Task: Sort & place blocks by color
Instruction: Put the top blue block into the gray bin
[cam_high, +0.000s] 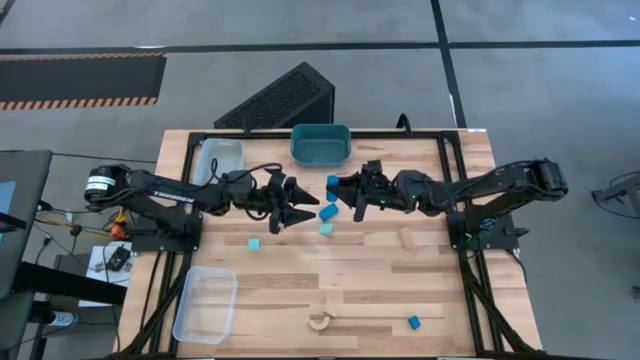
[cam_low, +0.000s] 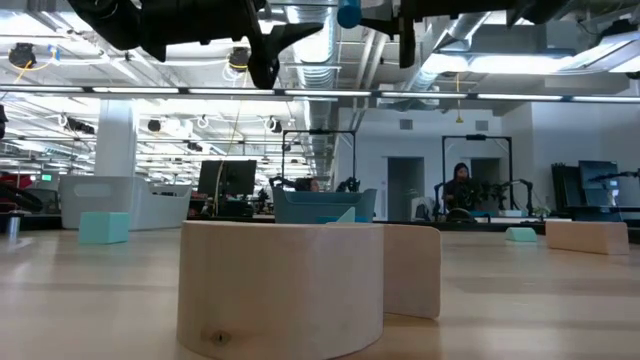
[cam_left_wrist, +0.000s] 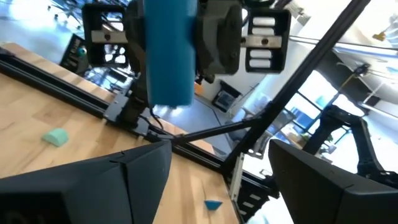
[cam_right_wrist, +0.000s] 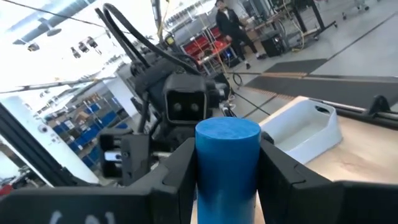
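Observation:
My right gripper (cam_high: 337, 187) is shut on a darker blue cylinder block (cam_right_wrist: 227, 163) high above the table's middle, in front of the teal tub (cam_high: 320, 145). My left gripper (cam_high: 308, 208) is open and empty, facing it from the left, a short way off. The cylinder also shows in the left wrist view (cam_left_wrist: 168, 53) and in the low view (cam_low: 348, 14). On the table lie a blue block (cam_high: 327, 212), cyan blocks (cam_high: 325, 229) (cam_high: 254, 244), a tan block (cam_high: 408, 237), a wooden arch (cam_high: 322, 320) and another blue block (cam_high: 413, 322). My right gripper pinches the blue cylinder's round side (cam_right_wrist: 205, 171) between its two fingers (cam_right_wrist: 177, 174), which lie across it. The fingers come roughly level from the table's right. One flat end (cam_right_wrist: 227, 129) stands out past the fingers. The cylinder is lifted clear of the table.
A clear tray (cam_high: 222, 158) stands at the far left beside the teal tub, and another clear tray (cam_high: 205, 305) at the near left. A tan block (cam_high: 333, 298) lies by the arch. People and equipment show in the room behind.

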